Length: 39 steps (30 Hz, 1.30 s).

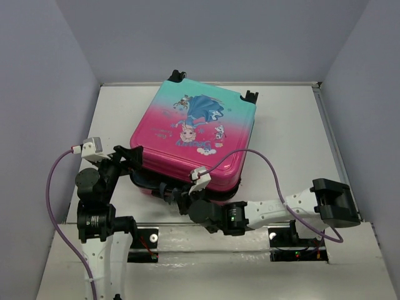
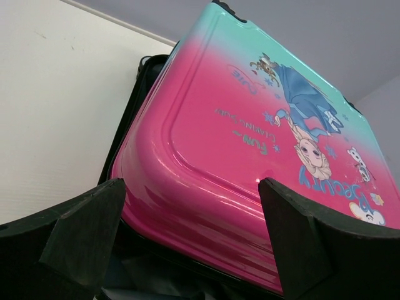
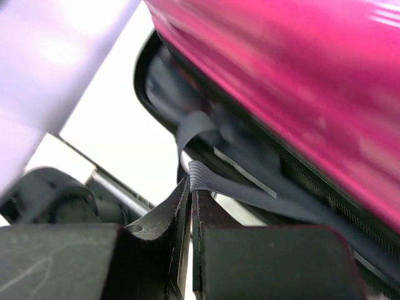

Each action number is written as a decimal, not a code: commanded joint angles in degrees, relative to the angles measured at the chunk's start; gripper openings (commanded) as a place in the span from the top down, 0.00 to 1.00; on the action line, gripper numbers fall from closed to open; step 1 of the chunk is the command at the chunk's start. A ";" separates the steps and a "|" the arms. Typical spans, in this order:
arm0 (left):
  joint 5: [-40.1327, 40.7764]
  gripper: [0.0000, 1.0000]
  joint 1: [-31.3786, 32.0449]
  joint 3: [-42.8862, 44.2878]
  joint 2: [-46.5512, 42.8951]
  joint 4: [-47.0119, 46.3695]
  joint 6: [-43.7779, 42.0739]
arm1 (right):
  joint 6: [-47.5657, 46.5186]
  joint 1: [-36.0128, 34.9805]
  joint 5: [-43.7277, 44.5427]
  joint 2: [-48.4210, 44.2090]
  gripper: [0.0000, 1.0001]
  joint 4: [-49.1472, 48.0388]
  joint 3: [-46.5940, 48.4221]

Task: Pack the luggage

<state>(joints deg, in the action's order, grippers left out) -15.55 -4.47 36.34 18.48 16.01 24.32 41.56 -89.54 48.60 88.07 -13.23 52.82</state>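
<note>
On the white table [image 1: 287, 125] lies the luggage [image 1: 194, 134], pink at the near end and teal at the far end, with a princess in a blue dress on top. Its lid is up a little. The left gripper [image 2: 190, 206] is spread wide at the pink edge. The right gripper [image 3: 189, 187] is pressed together, pinching a grey strap [image 3: 250, 190] under the lid.

The luggage [image 1: 194, 134] has a glossy, smooth plastic shell; its strap [image 3: 215, 181] looks woven cloth.

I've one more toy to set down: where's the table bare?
Widest: white table right of the pink-to-teal hard-shell suitcase, up to the right wall. Narrower strip on its left. Crowded at the near edge, where left end effector and right end effector meet the case.
</note>
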 commanded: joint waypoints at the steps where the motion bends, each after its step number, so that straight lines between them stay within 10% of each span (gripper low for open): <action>1: 0.78 0.01 0.34 0.05 -0.81 -2.91 -1.38 | -8.94 2.08 4.48 0.86 0.93 -12.59 4.31; 17: -0.27 0.01 0.43 -1.01 -0.64 -3.97 -0.94 | -38.82 6.74 13.19 15.19 0.93 -53.29 9.93; 27: -0.18 0.01 0.43 -1.09 -0.99 -4.14 -0.85 | -20.39 4.55 10.38 12.30 0.90 -32.31 2.39; 31: 0.08 0.01 0.34 -1.01 -0.81 -4.06 -0.85 | -18.27 3.15 8.97 10.63 0.70 -25.18 2.47; 35: 0.17 0.01 0.43 -1.01 -0.64 -4.06 -0.85 | -12.67 2.61 4.50 8.17 0.23 -10.74 4.74; 39: 0.17 0.01 0.43 -0.83 -0.38 -4.06 -0.85 | -9.75 2.61 -2.79 4.66 0.07 3.10 8.70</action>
<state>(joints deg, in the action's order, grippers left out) -15.16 -4.45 35.97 18.46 15.22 24.25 25.78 -86.74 52.31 97.19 -27.24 56.31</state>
